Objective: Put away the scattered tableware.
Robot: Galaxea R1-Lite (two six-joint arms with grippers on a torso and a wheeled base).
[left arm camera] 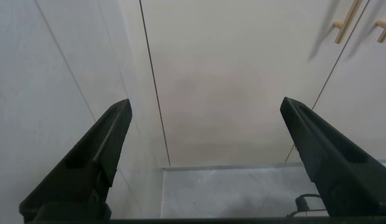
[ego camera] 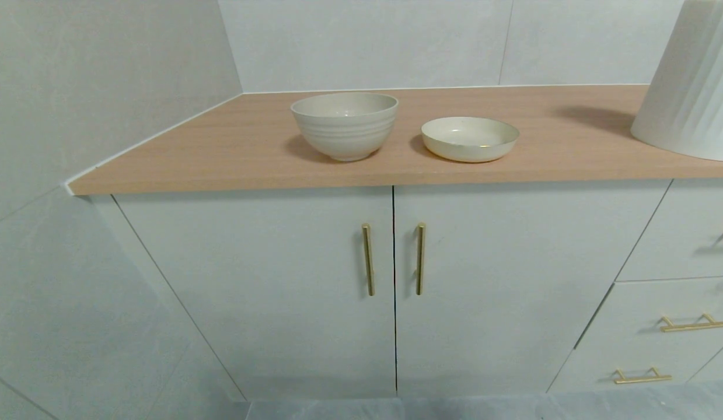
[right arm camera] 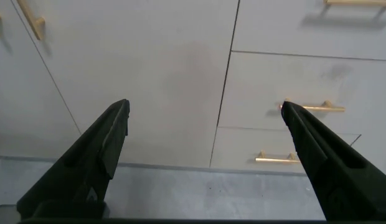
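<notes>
**Workpieces.** Two items stand upright on the countertop (ego camera: 221, 146): a deep bowl (ego camera: 344, 125) to the left and a shallow dish (ego camera: 470, 138) just beside it on the right, with a gap between them. Both are empty.

**Handling.** Both appear rigid, smooth and glazed, so treat them as slippery and liable to chip. The deep bowl is probably the heavier. Its outer wall carries shallow ribbed bands, which may give some purchase. Recommended hold is the rim, with one finger inside the wall and one outside. The shallow dish has a low, sloped wall, so a rim pinch at its near edge looks like the only workable hold.

**Grippers.** The left gripper (left arm camera: 205, 106) has its jaws wide apart and holds nothing. It hangs low, facing the cabinet front. The right gripper (right arm camera: 204, 107) is likewise spread and empty, and faces the drawers (right arm camera: 292, 81).

**Surface and room.** The countertop is flat and wood-grained. A white ribbed container (ego camera: 694, 87) stands at the far right. Below the countertop are two closed doors with vertical gold handles (ego camera: 368, 259) — likely the storage space. Pale tiled walls meet in a corner at the far left, and the floor is grey.
</notes>
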